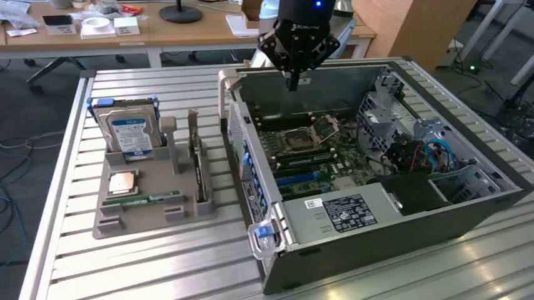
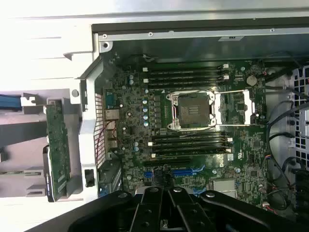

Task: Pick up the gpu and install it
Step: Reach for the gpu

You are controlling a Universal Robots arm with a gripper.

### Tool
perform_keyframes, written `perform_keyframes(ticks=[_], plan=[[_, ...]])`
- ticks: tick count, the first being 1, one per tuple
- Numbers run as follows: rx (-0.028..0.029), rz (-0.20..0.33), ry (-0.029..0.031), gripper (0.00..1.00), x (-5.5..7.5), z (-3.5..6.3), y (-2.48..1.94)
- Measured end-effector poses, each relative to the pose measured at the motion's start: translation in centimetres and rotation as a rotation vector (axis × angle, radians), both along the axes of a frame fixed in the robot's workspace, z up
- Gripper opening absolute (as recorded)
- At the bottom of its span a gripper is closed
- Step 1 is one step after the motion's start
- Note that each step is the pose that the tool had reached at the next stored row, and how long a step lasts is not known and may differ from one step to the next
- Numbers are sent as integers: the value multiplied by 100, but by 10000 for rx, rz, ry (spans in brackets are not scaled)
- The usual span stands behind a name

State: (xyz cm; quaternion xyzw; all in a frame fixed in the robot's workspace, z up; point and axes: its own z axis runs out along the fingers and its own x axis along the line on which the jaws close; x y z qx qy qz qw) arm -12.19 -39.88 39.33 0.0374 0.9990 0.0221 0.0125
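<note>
Not yet picked up. gpu [image 1: 197,159] stood on edge in grey holder [image 1: 134,222] on surface [image 1: 125,269], at nine o'clock of open case [image 1: 376,240]. Hand [image 1: 293,84] pressed together, empty, hanging over motherboard [image 1: 309,150] near case's twelve o'clock wall. Expansion slots partly masked by hand in wrist view; gpu's lower edge hidden in holder.

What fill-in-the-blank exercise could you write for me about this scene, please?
1. The gripper hovers over the open computer case, its fingers ____ and holding nothing.
2. The gpu stands on edge in the grey holder, between the hard drive and the computer ____.
3. The hard drive stands upright, while the RAM stick lies ____.

Missing words: shut; case; on its long edge.
</note>
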Motion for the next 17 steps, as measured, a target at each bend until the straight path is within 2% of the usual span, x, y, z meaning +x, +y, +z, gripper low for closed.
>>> perform_keyframes(ticks=[9,17], plan=[[1,-1,-1,11,-5,-1,0],[0,0,0,11,-68,0,0]])
